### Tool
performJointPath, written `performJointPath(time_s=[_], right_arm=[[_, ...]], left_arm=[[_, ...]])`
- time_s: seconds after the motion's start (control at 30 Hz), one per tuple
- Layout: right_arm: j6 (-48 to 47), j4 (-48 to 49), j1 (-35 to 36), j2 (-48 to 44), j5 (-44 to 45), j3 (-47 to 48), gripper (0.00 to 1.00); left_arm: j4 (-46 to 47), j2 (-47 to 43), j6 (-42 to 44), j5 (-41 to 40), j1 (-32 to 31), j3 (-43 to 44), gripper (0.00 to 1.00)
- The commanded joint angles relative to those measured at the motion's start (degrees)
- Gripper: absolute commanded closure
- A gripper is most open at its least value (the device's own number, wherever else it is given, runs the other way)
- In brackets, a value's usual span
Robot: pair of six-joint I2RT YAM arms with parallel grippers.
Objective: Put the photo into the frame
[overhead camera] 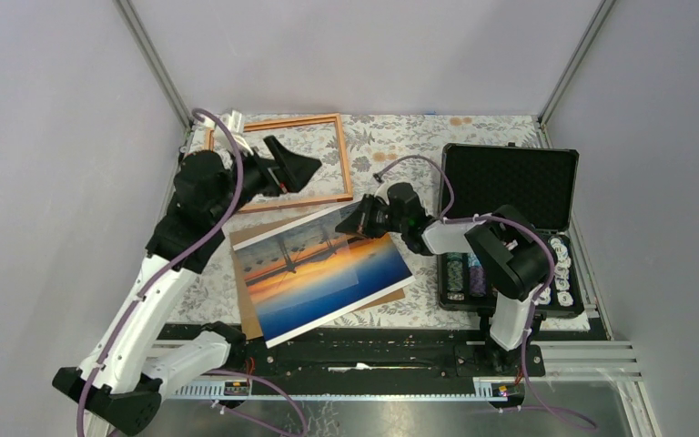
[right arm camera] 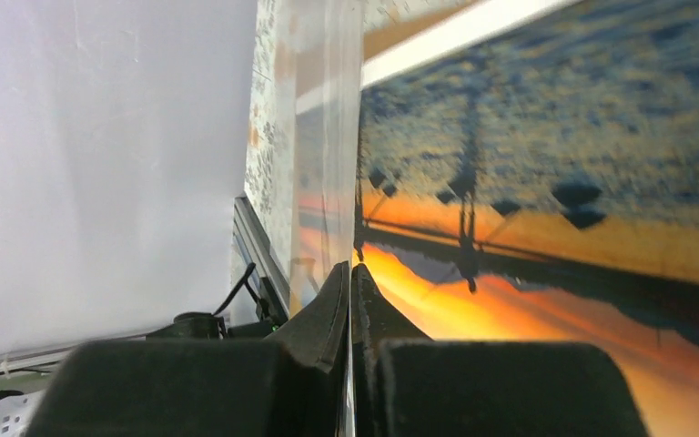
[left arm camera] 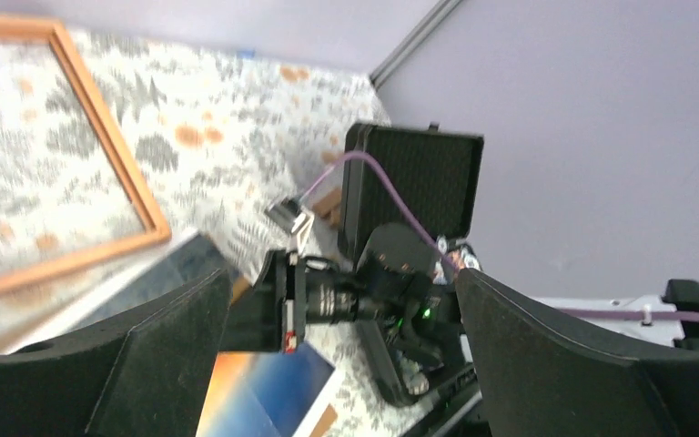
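Note:
The photo [overhead camera: 323, 273], a bridge at sunset with a white border, lies tilted at the table's middle on a brown backing board [overhead camera: 247, 309]. My right gripper [overhead camera: 357, 221] is shut on a clear sheet, held above the photo. In the right wrist view the fingertips [right arm camera: 352, 273] pinch the clear sheet's edge, with the photo lying below. The orange-brown wooden frame [overhead camera: 347, 164] lies flat at the back left. My left gripper [overhead camera: 300, 168] hovers open over the frame's inside with nothing in it. From the left wrist, the frame [left arm camera: 118, 164] sits at the upper left and the photo [left arm camera: 264, 391] below.
An open black case [overhead camera: 510, 182] with chips in its tray stands at the right, close behind the right arm. A floral cloth [overhead camera: 400, 137] covers the table. Grey walls close in the left, back and right sides.

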Motion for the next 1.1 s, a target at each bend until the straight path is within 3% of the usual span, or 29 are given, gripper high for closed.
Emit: performJointPath(time_s=[0.0, 0.53, 0.77, 1.07], right_arm=[[-3.74, -4.49, -1.17, -1.37, 2.29, 7.14, 1.0], [-3.69, -3.18, -8.75, 18.15, -6.21, 35.03, 1.0], [-0.65, -5.62, -11.77, 24.78, -0.22, 42.96, 1.0], [0.64, -10.79, -13.31, 36.44, -3.33, 61.74, 1.0]], left_arm=[[-4.45, 4.78, 6.9, -3.03, -0.12, 9.56, 0.01], [-4.63, 18.88, 10.75, -8.28, -0.21, 23.33, 0.01], [-4.46, 19.32, 13.21, -14.86, -0.21, 22.19, 0.01], [-1.31, 17.25, 16.9, -22.72, -0.21, 15.8, 0.01]])
